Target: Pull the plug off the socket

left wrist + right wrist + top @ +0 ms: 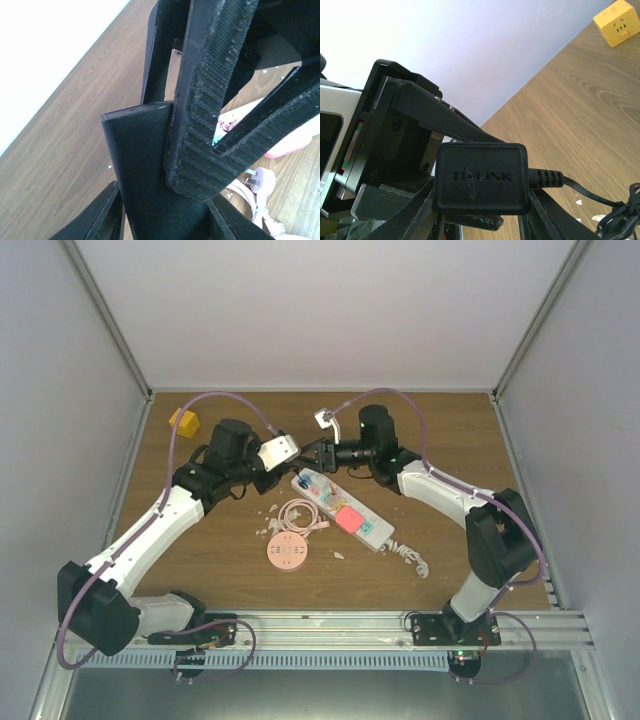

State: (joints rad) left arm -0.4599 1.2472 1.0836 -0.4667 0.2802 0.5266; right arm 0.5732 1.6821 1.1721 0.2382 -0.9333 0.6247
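Nearest to the arm bases, in the lower middle of the top view, a round pink disc (286, 553) is seen lying flat on the table (200, 570). A white coiled cable (412, 558) lies to the right of it. Just behind the disc a pink cable (300, 515) is coiled, close against the left side of the white strip (372, 530). The strip is laid diagonally from the lower right to the upper left. A pink-red block (348, 518) is seated on its middle part, and small white bits are scattered on the wood around.

Above the upper left end of the strip, in the middle of the frame, the two grippers are brought tip to tip. The black plug (480, 177), marked TP-LINK, is held raised off the table, clear of the strip. It is gripped on its flat sides by the right gripper (325, 454), whose jaws stand narrow. Its cable (580, 187) is led out toward the lower right of the right wrist view. The left gripper (286, 461) is set around the other end of the plug with a narrow gap. Its fingers already press on the plug.

Farther back, a yellow cube (185, 421) is placed in the upper left, near the far edge of the table, well apart from the rest.
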